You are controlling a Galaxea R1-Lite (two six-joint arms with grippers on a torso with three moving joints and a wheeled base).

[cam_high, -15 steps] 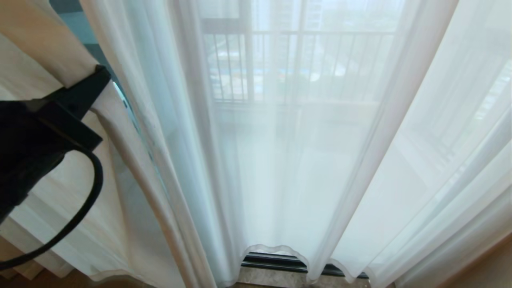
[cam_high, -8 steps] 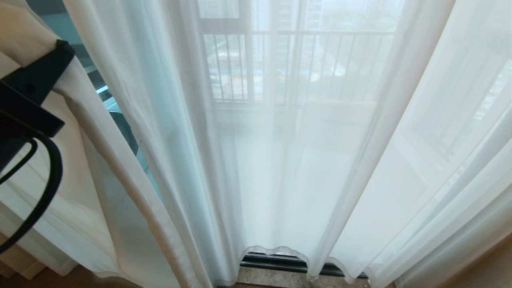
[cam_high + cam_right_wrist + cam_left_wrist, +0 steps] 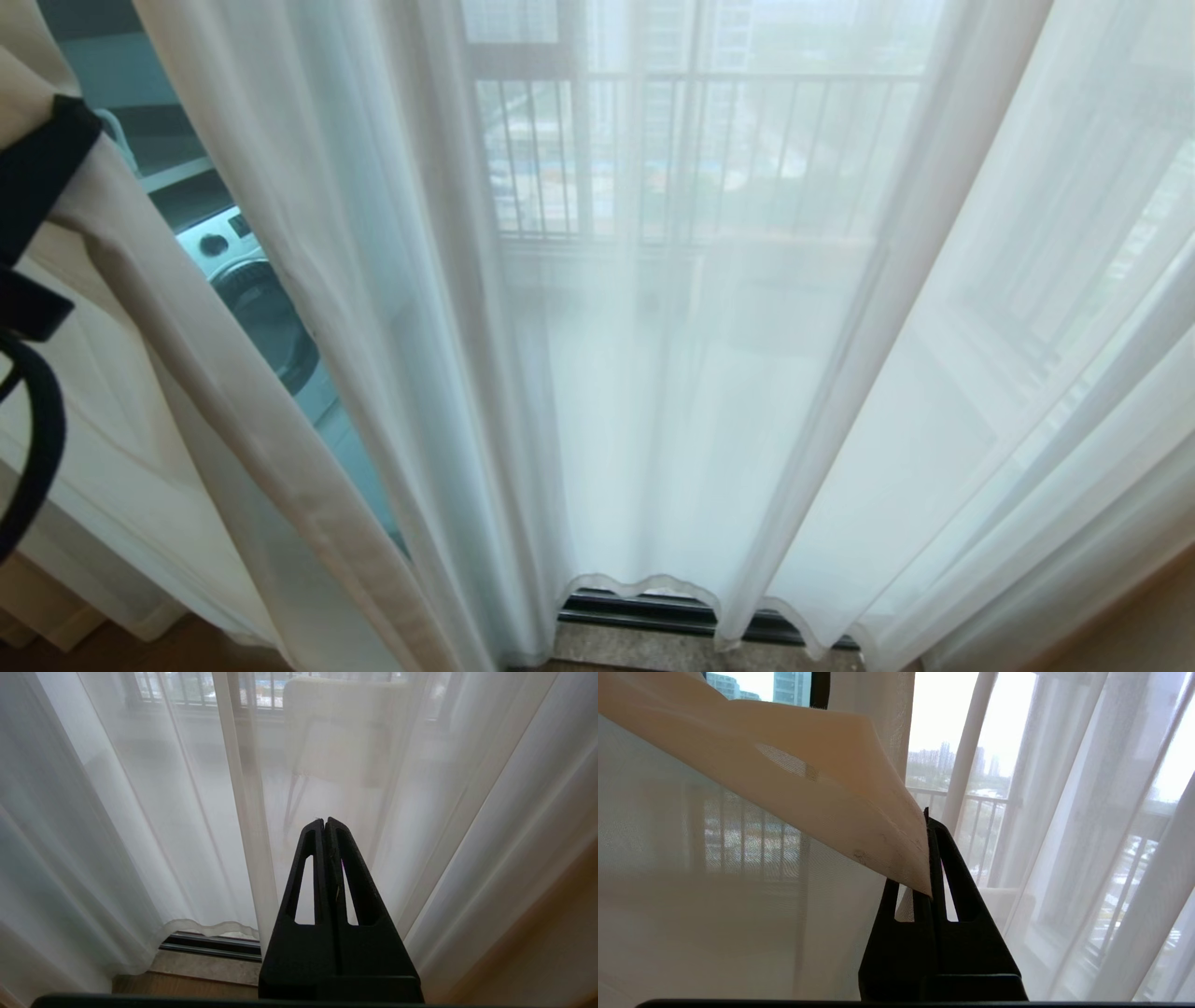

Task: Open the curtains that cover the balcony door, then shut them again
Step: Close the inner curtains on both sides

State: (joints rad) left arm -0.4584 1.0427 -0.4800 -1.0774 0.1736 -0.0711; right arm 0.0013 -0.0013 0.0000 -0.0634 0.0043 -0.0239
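Note:
The sheer white curtains [image 3: 709, 373] hang in pleats over the balcony door [image 3: 523, 56], whose frame shows through them. At the far left my left gripper [image 3: 65, 131] is shut on the cream hemmed side edge of one curtain panel [image 3: 196, 373] and holds it aside. In the left wrist view the hem [image 3: 859, 812] is pinched between the closed fingers of the left gripper [image 3: 928, 823]. My right gripper [image 3: 324, 821] is shut on nothing. It points at the curtains [image 3: 140, 812] low near the door track [image 3: 210, 945].
A washing machine [image 3: 252, 299] shows through the gap by the pulled edge. The balcony railing [image 3: 700, 149] and a chair [image 3: 336, 728] lie behind the fabric. The dark door track [image 3: 653, 611] and a stone threshold [image 3: 635, 651] run along the floor.
My left gripper has moved left with the curtain edge in it. The gap has widened, and the washing machine now shows behind it. The rest of the curtains hang as before.

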